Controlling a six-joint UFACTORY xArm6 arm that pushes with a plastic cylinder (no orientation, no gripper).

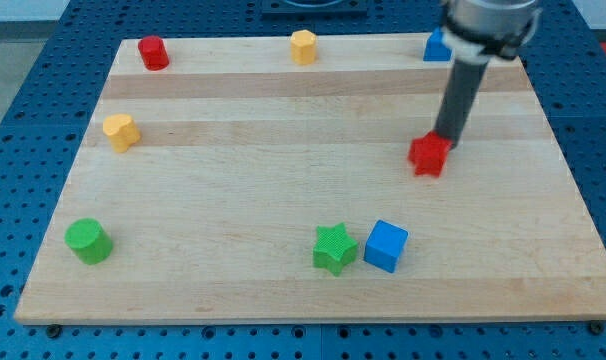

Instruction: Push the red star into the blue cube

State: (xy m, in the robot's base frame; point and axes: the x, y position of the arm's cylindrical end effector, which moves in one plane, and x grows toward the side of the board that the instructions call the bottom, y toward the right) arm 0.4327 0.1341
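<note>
The red star [428,156] lies at the view's right, about mid-height on the wooden board [283,180]. My tip [445,138] touches the star's upper right edge, the dark rod rising up toward the view's top. The blue cube [386,245] sits below and left of the star, near the view's bottom, well apart from it. A green star [334,248] lies right beside the cube's left side.
A red cylinder [153,52] is at top left, a yellow block [303,46] at top centre, a blue block [437,46] at top right partly behind the rod. A yellow block [121,131] is at left, a green cylinder [88,241] at bottom left.
</note>
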